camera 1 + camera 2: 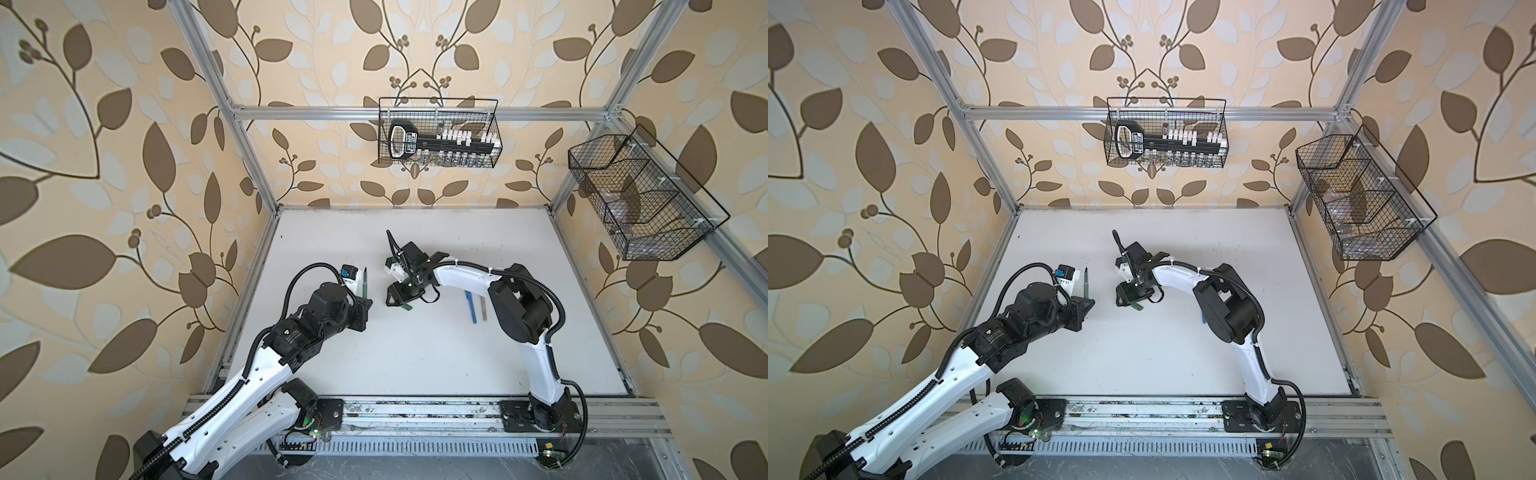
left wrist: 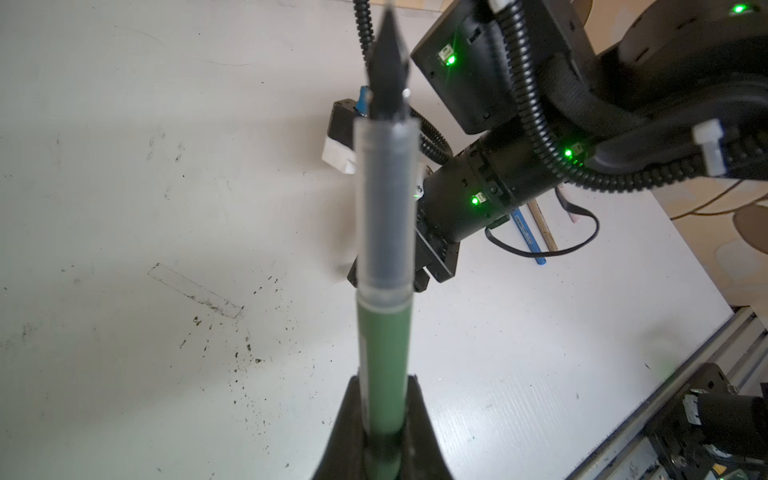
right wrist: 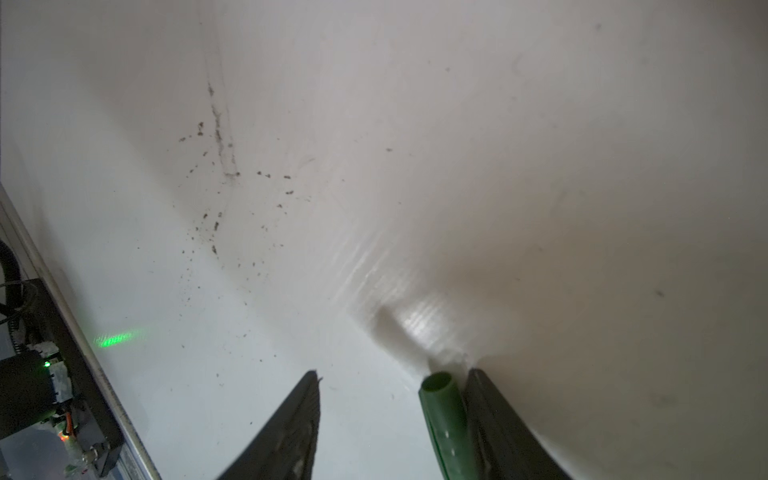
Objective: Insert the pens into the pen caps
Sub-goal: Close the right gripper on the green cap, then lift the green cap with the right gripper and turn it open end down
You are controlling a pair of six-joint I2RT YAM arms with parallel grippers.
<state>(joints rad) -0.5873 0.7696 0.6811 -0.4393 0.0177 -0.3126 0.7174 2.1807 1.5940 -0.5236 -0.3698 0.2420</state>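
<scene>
The left gripper [image 2: 384,380] is clamped on the green pen [image 2: 384,328]. The right gripper [image 3: 395,374] has jaws apart, with the green cap [image 3: 444,415] against one finger.

Leaf-patterned wallpaper [image 1: 104,166] and aluminium frame [image 1: 311,112] enclose a white tabletop [image 1: 415,353]

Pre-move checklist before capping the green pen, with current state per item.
1. Hold on green pen by left pincer: ok, clamped.
2. Pen tip bare, pointing away from pincer: ok.
3. Position of green cap between fingers of right pincer: ok, but against one finger.
4. Grip on cap: not ok, jaws stand wide.
5. Cap mouth in line with pen tip: cannot tell.
6. Spare blue pen and tan pen away from both pincers: ok.
</scene>
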